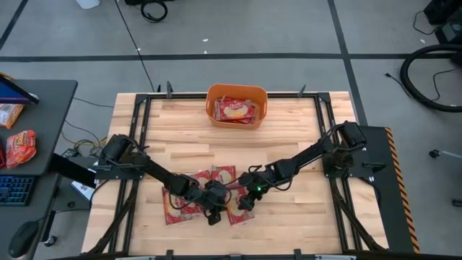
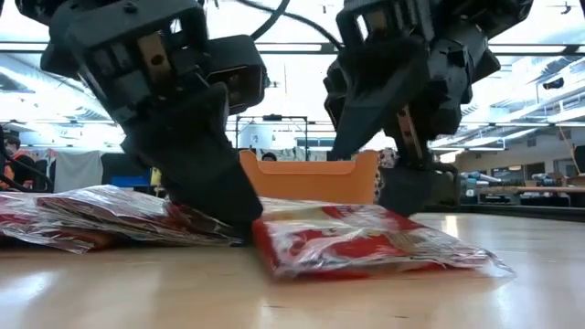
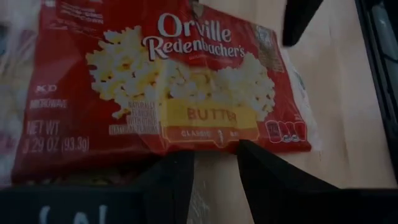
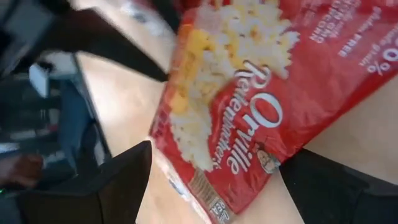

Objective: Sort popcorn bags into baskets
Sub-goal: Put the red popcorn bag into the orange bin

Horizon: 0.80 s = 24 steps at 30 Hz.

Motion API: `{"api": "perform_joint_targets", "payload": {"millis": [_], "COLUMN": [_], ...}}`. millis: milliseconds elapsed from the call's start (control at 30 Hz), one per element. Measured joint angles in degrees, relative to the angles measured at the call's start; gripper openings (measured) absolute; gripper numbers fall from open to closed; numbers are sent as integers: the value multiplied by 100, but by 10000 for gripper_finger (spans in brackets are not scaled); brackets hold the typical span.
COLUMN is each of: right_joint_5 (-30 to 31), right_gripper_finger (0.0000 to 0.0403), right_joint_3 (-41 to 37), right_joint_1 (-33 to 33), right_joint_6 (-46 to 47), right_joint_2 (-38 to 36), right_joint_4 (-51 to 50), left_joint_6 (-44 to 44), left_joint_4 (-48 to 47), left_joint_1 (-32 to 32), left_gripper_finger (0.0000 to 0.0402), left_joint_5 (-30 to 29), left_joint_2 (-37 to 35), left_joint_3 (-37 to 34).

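From above, flat red foil popcorn bags [image 1: 198, 196] lie near the table's front edge; the orange plastic tub [image 1: 237, 105] sits at the back edge. Level with the tabletop, both grippers press down there. The left gripper [image 3: 214, 163] stands part open and the right gripper [image 4: 211, 186] spread, both empty. The bags look light, crinkly, slippery; I'd pinch an edge.

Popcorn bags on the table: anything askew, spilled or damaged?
Nothing spilled or torn. The loose popcorn bags lie overlapped in an untidy pile at the near edge, both pincers down on them. The orange basket stands upright with bags inside.
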Motion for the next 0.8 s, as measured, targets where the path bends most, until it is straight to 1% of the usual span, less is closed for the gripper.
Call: {"api": "perform_joint_targets", "payload": {"millis": [67, 133, 167, 200, 233, 267, 300, 333, 367, 400, 433, 467, 500, 533, 567, 600, 633, 667, 700, 767, 800], "right_joint_5": [-192, -231, -111, -10, -85, -278, -394, -386, -230, -74, -98, -277, -511, -609, -439, -200, -75, -73, -209, -564, -513], "right_gripper_finger": [345, 338, 332, 326, 319, 311, 304, 296, 289, 281, 274, 267, 260, 255, 251, 248, 245, 241, 239, 236, 235], "right_joint_3": [-3, -2, 23, 38, 26, -1, -18, -16, 20, 63, 68, 44, -10, 8, 29, 44, 43, 14, 49, 19, 13], "right_joint_1": [-6, 20, 49, 66, 56, -7, -30, -35, -2, 23, 37, 25, -17, -41, -27, 29, 57, 60, 5, -80, -83], "right_joint_6": [184, 68, 73, 274, 579, 684, 576, 384, 308, 410, 621, 781, 857, 711, 445, 345, 438, 561, 633, 630, 592], "right_joint_2": [1, -1, -17, -30, -27, 5, 29, 17, -38, -65, -17, 86, 198, 188, 175, 161, 161, 202, 241, 280, 281], "right_joint_4": [280, 796, 811, 636, 457, 446, 634, 844, 848, 594, 188, -36, -69, 155, 415, 298, -22, -248, -292, -63, 84], "left_joint_6": [-1, 0, 0, 2, 6, 1, -2, -2, -1, 6, 4, 2, -2, -2, -2, 3, 1, 1, 1, -2, 0], "left_joint_4": [-39, -151, -168, -167, -165, -176, -214, -258, -256, -242, -228, -204, -190, -177, -214, -209, -171, -163, -166, -165, -146], "left_joint_1": [1, -20, -44, -44, -38, -28, -23, -23, -27, -31, -33, -33, -33, -28, -27, -32, -33, -35, -33, -31, -31], "left_gripper_finger": [130, 130, 130, 130, 130, 130, 130, 130, 130, 130, 130, 130, 130, 130, 130, 130, 130, 130, 130, 130, 130], "left_joint_5": [35, 77, 71, 64, 45, 21, 28, 30, 19, 23, 50, 60, 63, 59, 91, 70, 76, 77, 81, 93, 118], "left_joint_2": [-2, -2, -2, -2, -2, -4, -4, -5, -9, -9, -9, -9, -9, -9, -9, -8, -7, -9, -9, -9, -9], "left_joint_3": [0, -4, -4, -4, -4, -1, 2, -3, -4, -4, -2, 0, 9, 9, 7, -2, -1, 10, 11, 7, 7]}}
